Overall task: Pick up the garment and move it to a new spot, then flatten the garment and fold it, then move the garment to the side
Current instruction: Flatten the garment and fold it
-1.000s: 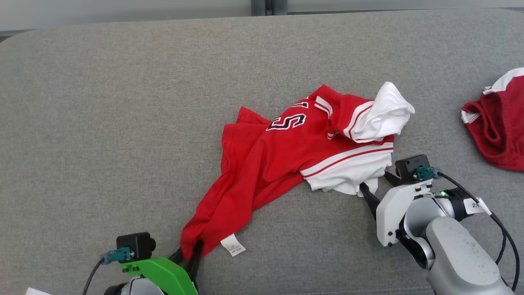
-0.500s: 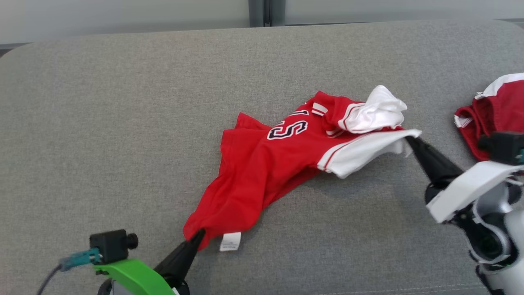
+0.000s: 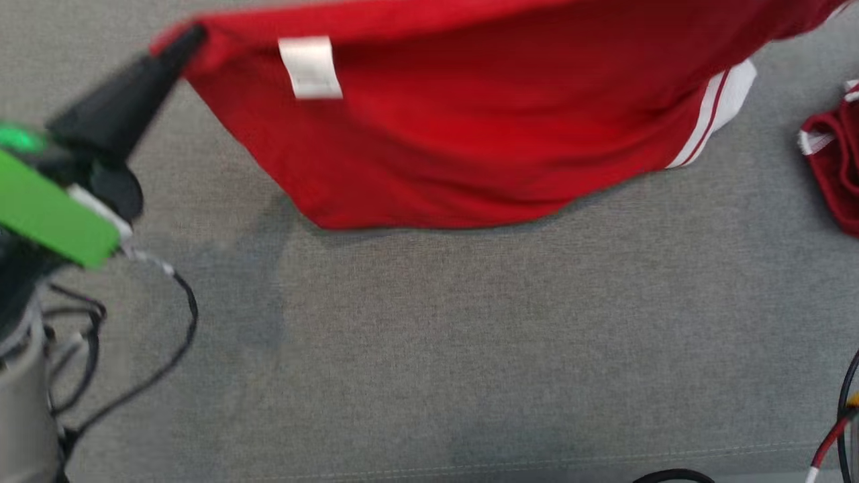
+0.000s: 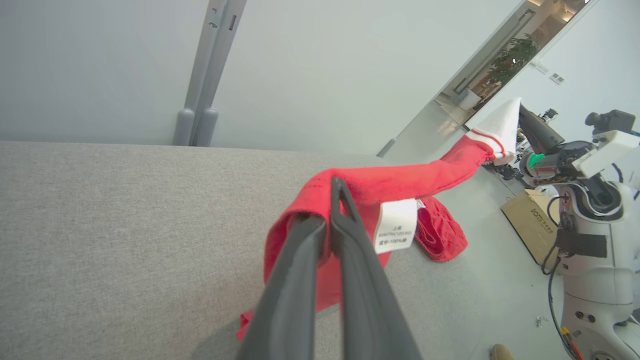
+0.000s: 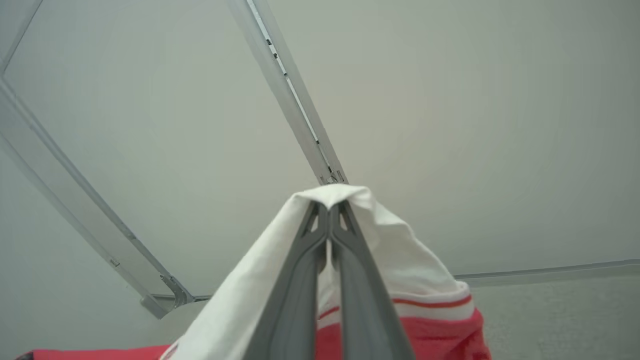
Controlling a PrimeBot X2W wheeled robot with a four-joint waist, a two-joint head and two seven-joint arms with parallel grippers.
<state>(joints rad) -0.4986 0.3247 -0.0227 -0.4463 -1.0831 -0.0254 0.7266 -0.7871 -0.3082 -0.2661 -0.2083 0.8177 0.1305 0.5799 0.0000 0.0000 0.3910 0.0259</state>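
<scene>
Head view shows you the garment (image 3: 470,134), seemingly soft and light, sagging between corners pinched in the closed jaws of left gripper (image 4: 335,190) and right gripper (image 5: 328,207)

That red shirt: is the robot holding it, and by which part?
The garment, by both ends: left gripper pinches the red edge beside the white label, right gripper the white band.

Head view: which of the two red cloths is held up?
The large bright red jersey, pinched by left gripper and right gripper; the smaller darker piece lies free.
</scene>
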